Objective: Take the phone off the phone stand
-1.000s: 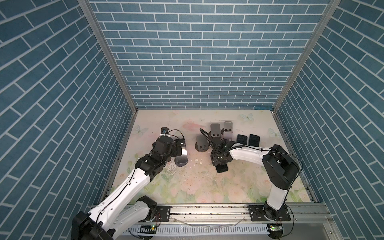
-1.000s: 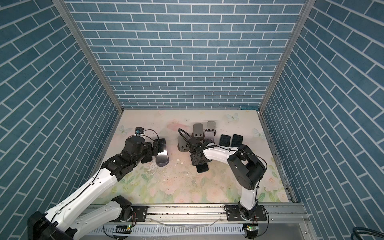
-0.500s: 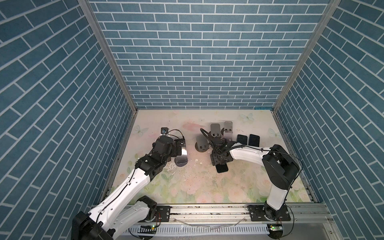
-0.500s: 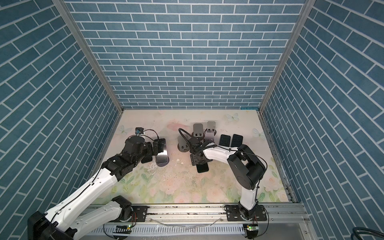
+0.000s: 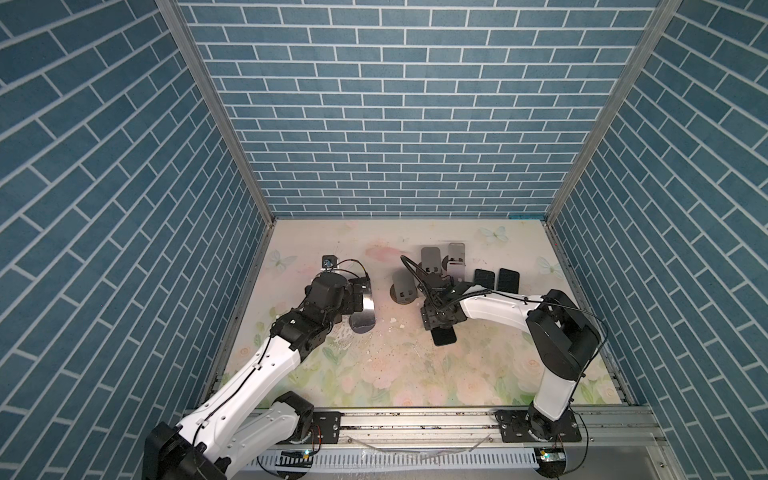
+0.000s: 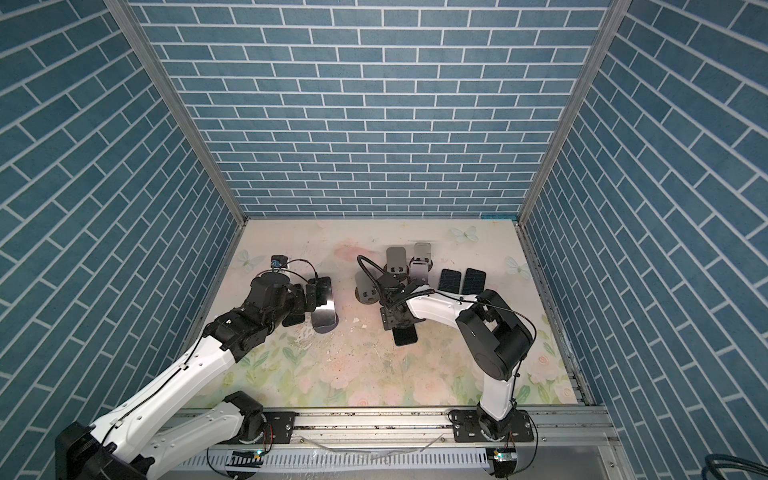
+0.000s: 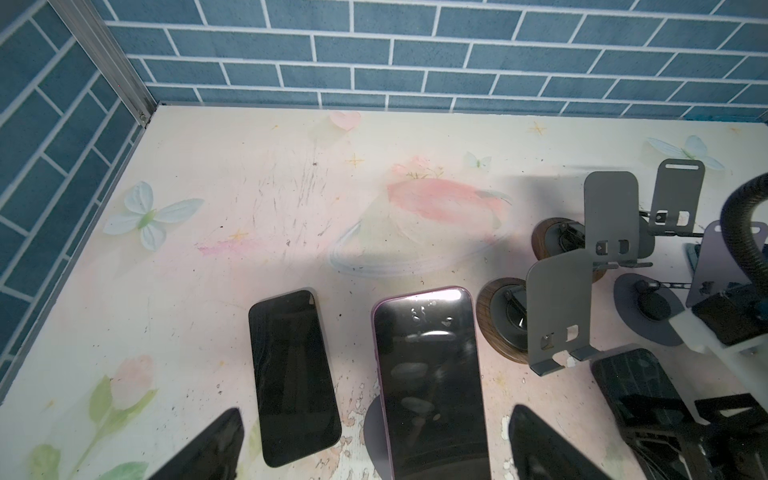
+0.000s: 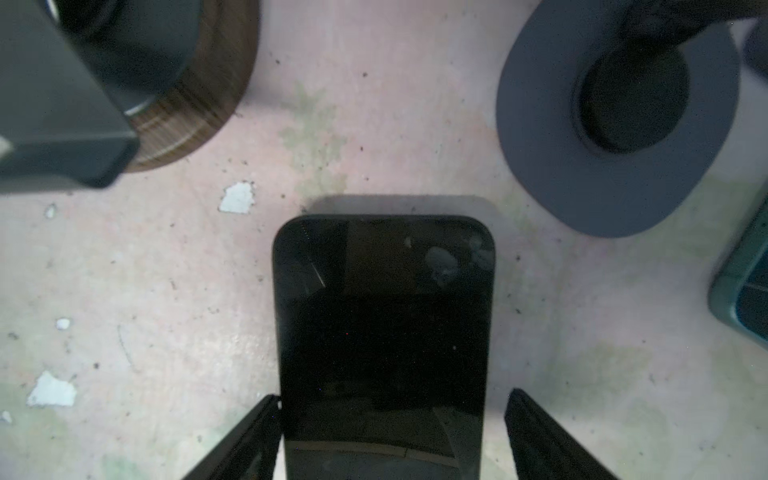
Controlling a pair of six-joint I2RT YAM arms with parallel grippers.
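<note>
Right claw (image 8: pixel 392 397): held open astride a black phone (image 8: pixel 384 332). Bare table is seen between one finger (image 8: pixel 540 432) and the phone's edge; at the other finger, contact cannot be told.
Black phone: laid flat, screen up, on the table (image 5: pixel 415 374), on the near side of the empty stands. Its far part is hidden under the claw in both top views, and one end is cut off in the right wrist view.
Left claw (image 7: pixel 376 411): spread wide, one finger on each side of a purple-edged phone (image 7: pixel 428 374), neither touching it — only the fingertips are shown.
Purple-edged phone: propped on a stand on the left of the table.
Stand (image 7: pixel 371 424): only a sliver of its round grey base is seen; the rest is covered by the phone.
Second dark phone (image 7: pixel 291 374): laid flat just left of the purple-edged one, largely hidden under the left arm in both top views.
Empty stands (image 5: pixel 404 286): three are grouped at the centre.
Fourth stand (image 7: pixel 646 307): its plate is partly hidden behind the right arm's cable.
Far right: two more phones (image 5: pixel 484 279) are laid side by side.
</note>
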